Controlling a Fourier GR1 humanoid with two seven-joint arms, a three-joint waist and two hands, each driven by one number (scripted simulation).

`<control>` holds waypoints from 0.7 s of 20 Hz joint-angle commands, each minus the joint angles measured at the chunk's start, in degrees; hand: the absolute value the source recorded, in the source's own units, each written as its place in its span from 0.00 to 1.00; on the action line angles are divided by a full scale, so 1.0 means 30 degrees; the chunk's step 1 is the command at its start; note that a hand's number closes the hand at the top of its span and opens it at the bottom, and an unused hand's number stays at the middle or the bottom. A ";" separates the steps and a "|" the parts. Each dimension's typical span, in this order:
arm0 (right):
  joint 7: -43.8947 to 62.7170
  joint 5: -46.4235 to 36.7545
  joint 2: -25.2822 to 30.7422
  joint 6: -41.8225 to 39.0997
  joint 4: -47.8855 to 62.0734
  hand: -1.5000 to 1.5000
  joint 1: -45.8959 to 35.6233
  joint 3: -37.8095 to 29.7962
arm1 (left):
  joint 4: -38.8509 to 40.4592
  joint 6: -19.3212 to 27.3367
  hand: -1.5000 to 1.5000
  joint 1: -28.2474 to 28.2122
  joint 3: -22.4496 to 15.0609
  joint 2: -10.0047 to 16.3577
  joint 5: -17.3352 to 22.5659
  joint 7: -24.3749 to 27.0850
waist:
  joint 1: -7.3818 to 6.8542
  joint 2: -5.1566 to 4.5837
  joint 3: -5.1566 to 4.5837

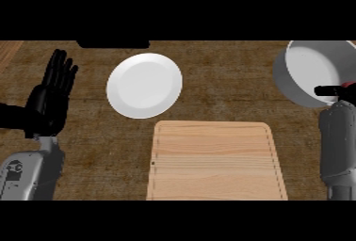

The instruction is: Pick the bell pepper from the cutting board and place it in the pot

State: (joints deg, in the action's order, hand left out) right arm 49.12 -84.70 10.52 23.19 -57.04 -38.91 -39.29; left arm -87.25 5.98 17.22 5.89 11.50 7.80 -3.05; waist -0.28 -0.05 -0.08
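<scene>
The wooden cutting board (pixel 215 160) lies bare at the centre front. At the far right stands the grey pot (pixel 309 61), partly cut off by the view's edge. My right hand (pixel 328 91) is over the pot's near rim at the end of its grey forearm. It is curled, and only a small black part of it shows. A sliver of red, the bell pepper (pixel 348 85), peeks out at the hand by the right edge; the rest of it is hidden. My left hand (pixel 50 99) rests open at the left, fingers up, holding nothing.
A white plate (pixel 144 84) sits on the brown counter, left of centre and behind the board. A dark object (pixel 112 44) shows at the counter's far edge, above the plate.
</scene>
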 commanded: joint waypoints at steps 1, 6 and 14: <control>-0.1654 0.1608 0.0372 0.1501 0.1034 0.00 0.0286 0.0782 | -0.0073 -0.0389 0.50 -0.0151 0.0200 0.0082 0.0196 0.0182 | -0.0026 -0.0014 0.0035; -0.3149 0.2945 0.0041 0.4757 -0.0225 0.00 -0.0251 0.0973 | -0.0510 -0.0072 0.50 -0.0682 -0.0079 -0.0322 -0.0032 0.0182 | -0.0072 0.0004 0.0042; -0.3129 0.5796 -0.0585 0.8253 -0.3396 0.00 0.0362 0.0163 | -0.0910 0.0341 0.50 -0.0239 -0.0069 -0.0139 -0.0449 -0.0504 | 0.0105 0.0044 0.0042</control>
State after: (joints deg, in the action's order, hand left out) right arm 40.29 -71.45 9.99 41.74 -64.05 -38.73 -38.31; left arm -89.14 6.27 15.91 5.68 10.93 7.10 -3.72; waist 0.05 0.10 0.01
